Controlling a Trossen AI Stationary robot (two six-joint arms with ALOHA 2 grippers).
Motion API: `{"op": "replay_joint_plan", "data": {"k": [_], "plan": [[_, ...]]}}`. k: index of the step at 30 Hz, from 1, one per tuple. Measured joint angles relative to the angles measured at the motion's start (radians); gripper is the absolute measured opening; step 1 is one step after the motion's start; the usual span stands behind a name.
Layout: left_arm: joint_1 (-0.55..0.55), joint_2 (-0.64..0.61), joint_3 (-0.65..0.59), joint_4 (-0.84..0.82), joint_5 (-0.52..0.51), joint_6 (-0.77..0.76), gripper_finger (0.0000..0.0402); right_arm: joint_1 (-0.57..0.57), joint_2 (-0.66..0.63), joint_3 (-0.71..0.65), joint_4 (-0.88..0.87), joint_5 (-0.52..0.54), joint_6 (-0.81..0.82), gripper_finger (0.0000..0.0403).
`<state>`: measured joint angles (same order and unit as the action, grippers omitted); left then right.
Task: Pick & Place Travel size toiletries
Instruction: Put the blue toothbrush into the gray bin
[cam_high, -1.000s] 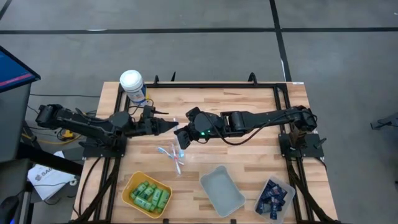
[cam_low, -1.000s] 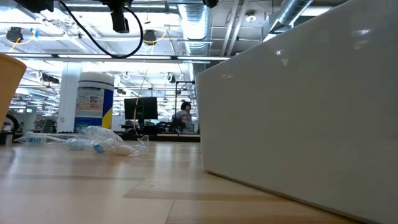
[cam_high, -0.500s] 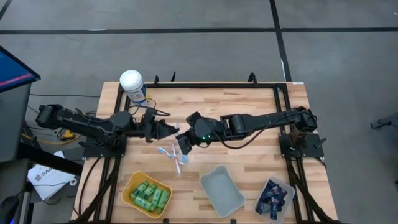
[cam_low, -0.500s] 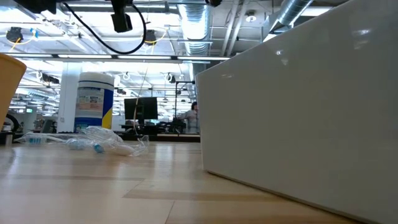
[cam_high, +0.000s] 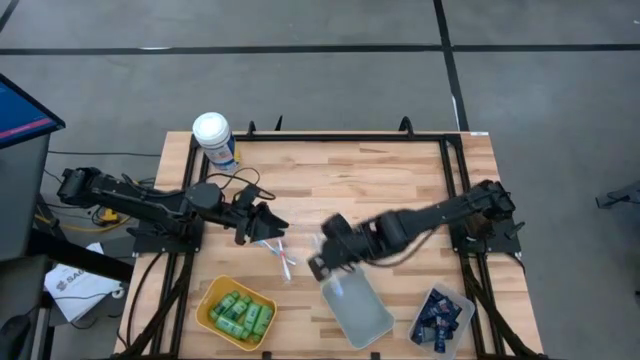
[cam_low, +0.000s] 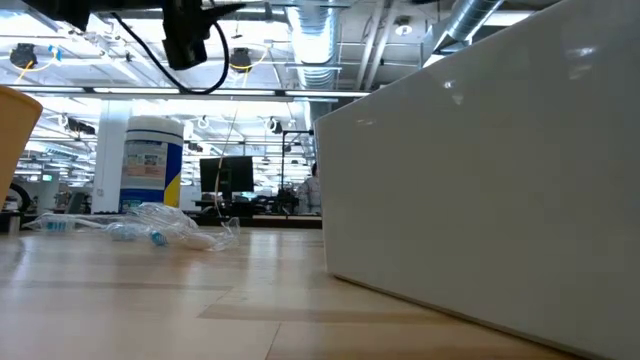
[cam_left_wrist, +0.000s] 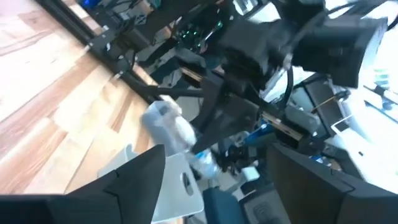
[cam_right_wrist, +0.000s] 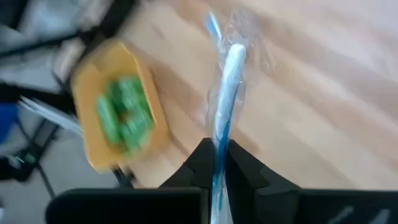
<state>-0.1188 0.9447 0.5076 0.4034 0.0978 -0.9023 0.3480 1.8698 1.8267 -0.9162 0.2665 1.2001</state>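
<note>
No readable text, printed label on the white-lidded canister (cam_low: 152, 165) too small to make out, partial dark letters on a white bag (cam_high: 78, 286) on the floor beside the table, unreadable

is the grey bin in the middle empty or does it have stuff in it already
Empty, as far as the high view shows: the grey bin shows only bare floor inside. The right gripper, at its far edge, holds a wrapped toothbrush.
</note>
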Motion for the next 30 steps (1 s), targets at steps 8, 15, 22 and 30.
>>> {"op": "replay_joint_plan", "data": {"k": [8, 15, 22, 30], "plan": [[0.000, 0.000, 0.000, -0.021, 0.004, 0.050, 0.0278, 0.164, 0.000, 0.000, -0.221, 0.000, 0.295, 0.0013], [0.008, 0.000, 0.000, -0.022, 0.003, 0.116, 0.0274, 0.240, 0.001, -0.114, -0.174, -0.004, 0.395, 0.0011], [0.009, 0.000, 0.000, -0.022, 0.000, 0.120, 0.0274, 0.248, 0.001, -0.242, -0.019, -0.009, 0.392, 0.0017], [0.009, 0.000, 0.000, -0.022, 0.000, 0.120, 0.0274, 0.227, 0.001, -0.316, 0.034, -0.031, 0.368, 0.0015]]}}
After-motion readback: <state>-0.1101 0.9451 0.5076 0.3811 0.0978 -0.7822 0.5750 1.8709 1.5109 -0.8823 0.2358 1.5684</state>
